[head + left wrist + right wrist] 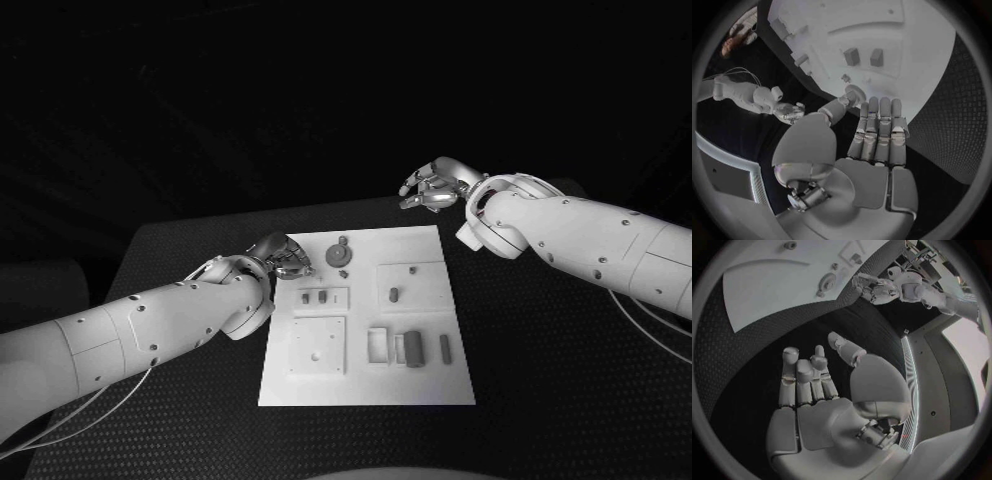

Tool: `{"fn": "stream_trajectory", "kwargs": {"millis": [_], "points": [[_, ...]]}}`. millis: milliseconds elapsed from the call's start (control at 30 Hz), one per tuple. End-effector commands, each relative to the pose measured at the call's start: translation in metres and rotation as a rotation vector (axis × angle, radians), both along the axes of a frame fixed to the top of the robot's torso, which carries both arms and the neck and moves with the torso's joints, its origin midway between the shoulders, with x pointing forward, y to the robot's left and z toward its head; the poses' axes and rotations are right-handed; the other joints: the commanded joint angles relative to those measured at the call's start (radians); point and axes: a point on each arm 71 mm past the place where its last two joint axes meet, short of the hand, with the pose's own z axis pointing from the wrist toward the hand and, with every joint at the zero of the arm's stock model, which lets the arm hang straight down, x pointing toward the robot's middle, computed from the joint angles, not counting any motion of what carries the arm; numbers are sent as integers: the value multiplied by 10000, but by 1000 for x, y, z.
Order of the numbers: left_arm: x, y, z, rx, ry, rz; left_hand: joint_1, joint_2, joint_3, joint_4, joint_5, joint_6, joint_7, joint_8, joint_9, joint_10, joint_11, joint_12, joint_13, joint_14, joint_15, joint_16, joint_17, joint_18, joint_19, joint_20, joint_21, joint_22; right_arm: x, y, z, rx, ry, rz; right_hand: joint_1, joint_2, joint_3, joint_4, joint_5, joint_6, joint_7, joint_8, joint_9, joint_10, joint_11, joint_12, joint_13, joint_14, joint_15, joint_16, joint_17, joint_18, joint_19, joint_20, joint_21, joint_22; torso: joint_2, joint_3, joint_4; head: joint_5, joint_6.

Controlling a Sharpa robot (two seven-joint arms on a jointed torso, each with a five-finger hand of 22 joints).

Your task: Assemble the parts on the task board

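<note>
The white task board (433, 262) lies in the middle of the black table. A round grey part (340, 252) sits near its far left corner, and two small parts (313, 296) (395, 294) stand in square recesses. Grey blocks (414, 348) lie at the near right. My left hand (281, 255) hovers at the board's far left edge with its fingers (876, 135) straight and its thumb close to the round part (856, 94); it holds nothing. My right hand (437, 185) is beyond the board's far right corner, fingers (811, 375) apart and empty.
Dark textured table (548, 360) surrounds the board (773, 285) on all sides. In the left wrist view two dark blocks (851, 56) stand in a recess. A raised square plate (317, 345) sits at the board's near left.
</note>
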Motion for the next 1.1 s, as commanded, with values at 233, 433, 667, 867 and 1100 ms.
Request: {"fn": "stream_trajectory", "kwargs": {"millis": [233,433,667,867,1100], "points": [[8,-17,9,223,-821,-1112,697,-44,161,0,-269,64,-17,-93,-239,172,56,-251,-240,191,-30,-93,67,12,192,-15,-8,-64,0,7,-1,39,92,261,-48,30,12,-34,-14,89,160,-37,18,-147,16,6,-51,-43,-31,-11,-50,117,-30,37,-90,100,4,-6,3,-30,130],[9,-24,10,210,-818,-1360,440,-237,-70,38,-306,36,-15,-136,-335,198,78,-350,-327,224,-35,-128,92,-3,231,-26,-14,-96,0,15,-5,-401,-98,409,-20,23,20,-57,-14,80,161,-43,18,-160,17,-6,-65,-56,-31,-31,-62,117,-44,41,-104,96,-3,-2,11,-36,185],[11,-21,11,101,-908,-1191,366,-255,-122,59,-297,-17,70,-174,-383,200,88,-392,-361,238,-41,-144,103,-3,246,-32,-16,-113,-1,34,-12,-1705,-647,651,123,-107,20,-98,-20,62,164,-52,23,-178,19,-15,-93,-63,-31,-49,-82,117,-58,45,-122,96,-1,-22,24,-34,286],[12,-16,12,-257,-946,-867,294,-263,-158,82,-296,-64,98,-199,-416,223,86,-407,-379,252,-45,-151,114,-4,261,-36,-17,-128,-5,63,-21,-3084,-980,1012,120,-439,-11,-15,-17,54,174,-60,27,-203,31,-24,-124,-73,-18,-54,-95,117,-55,72,-137,95,-4,-24,25,-21,356],[13,-13,13,-727,-989,-569,224,-288,-190,104,-296,-87,110,-207,-439,222,92,-432,-399,246,-42,-170,120,-10,259,-35,-24,-145,-14,96,-49,-4415,-686,1484,78,-746,43,224,-17,136,153,-19,54,-180,13,12,-147,-38,-27,-13,-97,117,2,79,-123,100,4,-36,44,1,393]]}}
